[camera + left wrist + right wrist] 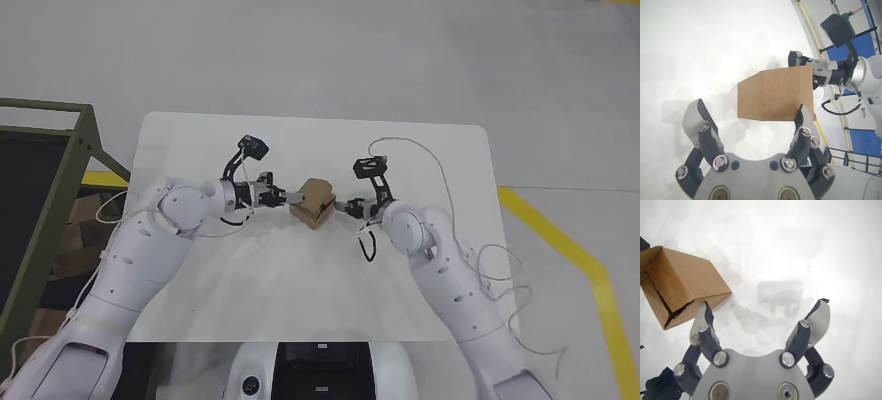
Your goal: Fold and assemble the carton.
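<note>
A small brown carton (pixel 314 202) sits on the white table (pixel 300 290) between my two arms. In the left wrist view the carton (pixel 776 95) shows a plain closed side. My left gripper (pixel 750 111) is open beside it, one fingertip (pixel 799 114) touching the carton's edge. In the right wrist view the carton (pixel 679 283) shows an end with folded flaps and dark gaps between them. My right gripper (pixel 763 305) is open, one finger (pixel 706 311) resting against the carton's flap edge. The right gripper (pixel 810 70) also appears beyond the carton in the left wrist view.
A dark green framed cart (pixel 40 190) stands off the table's left edge. Yellow floor tape (pixel 570 250) runs to the right of the table. The white tabletop stretches bare in front of and behind the carton.
</note>
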Robot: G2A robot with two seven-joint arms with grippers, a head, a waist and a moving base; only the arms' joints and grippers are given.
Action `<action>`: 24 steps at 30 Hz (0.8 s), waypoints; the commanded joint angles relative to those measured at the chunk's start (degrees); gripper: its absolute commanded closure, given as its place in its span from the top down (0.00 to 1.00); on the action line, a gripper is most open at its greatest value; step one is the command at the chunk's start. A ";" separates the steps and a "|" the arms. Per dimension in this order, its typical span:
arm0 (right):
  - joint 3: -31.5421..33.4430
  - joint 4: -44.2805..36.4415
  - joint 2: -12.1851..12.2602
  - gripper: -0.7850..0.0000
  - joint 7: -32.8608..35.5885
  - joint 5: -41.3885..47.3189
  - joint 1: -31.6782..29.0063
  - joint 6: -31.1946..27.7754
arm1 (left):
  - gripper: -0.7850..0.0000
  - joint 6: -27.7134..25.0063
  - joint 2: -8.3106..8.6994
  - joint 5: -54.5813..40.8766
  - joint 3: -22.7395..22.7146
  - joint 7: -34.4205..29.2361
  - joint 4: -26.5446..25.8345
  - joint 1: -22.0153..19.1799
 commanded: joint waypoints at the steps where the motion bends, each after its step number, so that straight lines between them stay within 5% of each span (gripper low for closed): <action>1: -0.18 1.50 -0.16 1.00 -0.44 0.88 1.00 -0.09 | 1.00 -0.82 -0.07 -1.10 0.15 -0.44 0.44 -0.23; 16: -2.78 8.53 -1.42 1.00 -2.91 4.75 6.98 -1.36 | 1.00 -1.64 -0.29 -2.18 1.03 -1.07 0.97 -0.78; 24: 0.20 3.56 -0.40 1.00 -3.63 5.34 3.74 -3.20 | 1.00 0.70 -0.19 -0.79 0.42 0.23 0.69 -0.35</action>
